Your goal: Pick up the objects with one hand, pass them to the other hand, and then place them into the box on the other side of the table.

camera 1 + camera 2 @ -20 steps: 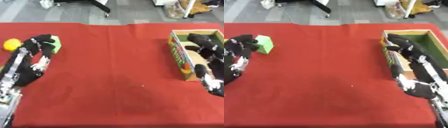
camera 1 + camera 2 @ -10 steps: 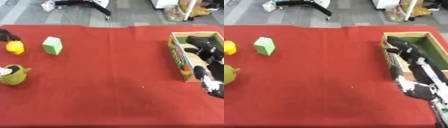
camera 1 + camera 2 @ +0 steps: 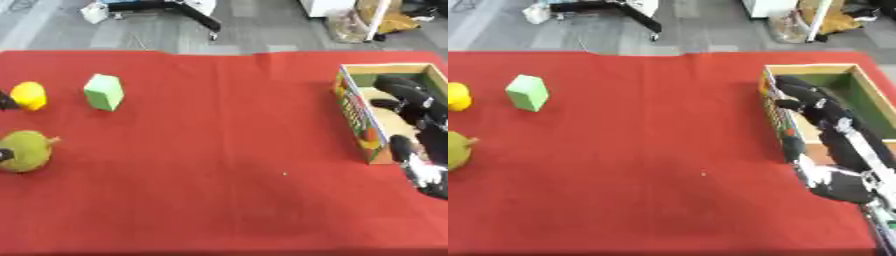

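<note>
Three objects lie at the table's left side: a yellow rounded object [image 3: 29, 95], a light green block [image 3: 103, 91] standing right of it, and an olive-green round object [image 3: 24, 151] nearer to me. The open cardboard box [image 3: 773, 116] stands at the right edge. My right hand [image 3: 805, 96] hovers above the box, fingers relaxed and holding nothing; its arm runs down to the lower right. Of my left hand [image 3: 4, 101] only two dark fingertips show at the left edge, one beside the yellow object, one at the olive-green object.
The red cloth [image 3: 227, 150] covers the table between the objects and the box. Beyond the far edge are a grey floor, a black chair base [image 3: 175, 10] and bags [image 3: 385, 20].
My left arm, which lay over the green block a second ago, has drawn back off the left edge, uncovering the olive-green object. The right hand has stayed above the box.
</note>
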`<state>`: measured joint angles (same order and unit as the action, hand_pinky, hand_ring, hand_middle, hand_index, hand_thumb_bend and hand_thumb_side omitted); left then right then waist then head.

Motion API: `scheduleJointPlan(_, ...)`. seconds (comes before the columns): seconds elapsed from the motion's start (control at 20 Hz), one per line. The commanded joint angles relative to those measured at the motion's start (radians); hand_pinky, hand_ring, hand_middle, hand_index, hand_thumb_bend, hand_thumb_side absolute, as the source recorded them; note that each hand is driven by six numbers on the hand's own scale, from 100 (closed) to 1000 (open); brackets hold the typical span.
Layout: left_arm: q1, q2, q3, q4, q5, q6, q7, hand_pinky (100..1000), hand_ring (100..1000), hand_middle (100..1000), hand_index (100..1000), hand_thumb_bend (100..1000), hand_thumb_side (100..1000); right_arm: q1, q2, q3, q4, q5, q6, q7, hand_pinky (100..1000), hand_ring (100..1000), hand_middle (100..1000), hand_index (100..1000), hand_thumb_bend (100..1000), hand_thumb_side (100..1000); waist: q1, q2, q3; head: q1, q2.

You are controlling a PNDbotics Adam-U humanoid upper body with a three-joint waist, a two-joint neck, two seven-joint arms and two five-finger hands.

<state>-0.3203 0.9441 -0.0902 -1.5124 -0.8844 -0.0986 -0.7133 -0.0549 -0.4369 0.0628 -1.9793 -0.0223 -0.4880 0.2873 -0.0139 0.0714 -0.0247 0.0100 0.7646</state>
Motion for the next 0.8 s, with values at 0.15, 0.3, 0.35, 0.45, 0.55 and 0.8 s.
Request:
scheduleJointPlan(0.15,-0.028,-0.014,-0.011,0.096,-0.042,-0.017,0.026,812,761,754,887,446,436,-0.009,-0.022,-0.002,-0.021,-0.002,0.000,0.005,890,995,962,933,100,460,0.015,-0.022,-0.003,0.003,0.005)
scheduleJointPlan(0.3,-0.029,-0.040,-0.009,0.132,-0.031,-0.014,0.071,803,751,754,886,390,375,-0.009,-0.021,-0.003,-0.021,-0.003,0.000,0.005,890,995,963,933,100,461,0.015,-0.021,-0.003,0.004,0.005)
scheduleJointPlan(0.35,-0.028,-0.050,-0.007,0.143,-0.026,-0.009,0.103,802,749,757,889,372,363,-0.009,-0.020,-0.003,-0.021,-0.002,0.001,0.005,890,996,963,933,100,461,0.015,-0.021,-0.003,0.004,0.005)
scheduleJointPlan(0.45,-0.024,-0.068,-0.009,0.166,-0.020,0.000,0.172,800,749,765,894,352,328,-0.009,-0.019,-0.002,-0.021,-0.002,0.002,0.007,890,996,963,933,100,460,0.014,-0.021,-0.004,0.003,0.005)
scheduleJointPlan(0.55,-0.019,-0.083,-0.013,0.189,-0.016,0.005,0.237,797,745,772,898,332,284,-0.008,-0.019,-0.002,-0.021,-0.002,0.002,0.007,891,995,963,933,100,461,0.014,-0.020,-0.005,0.003,0.005)
scheduleJointPlan(0.8,0.001,-0.127,-0.021,0.232,0.026,0.006,0.370,702,620,632,816,179,238,-0.008,-0.017,-0.002,-0.021,-0.002,0.003,0.008,891,996,963,933,100,460,0.013,-0.019,-0.005,0.002,0.005)
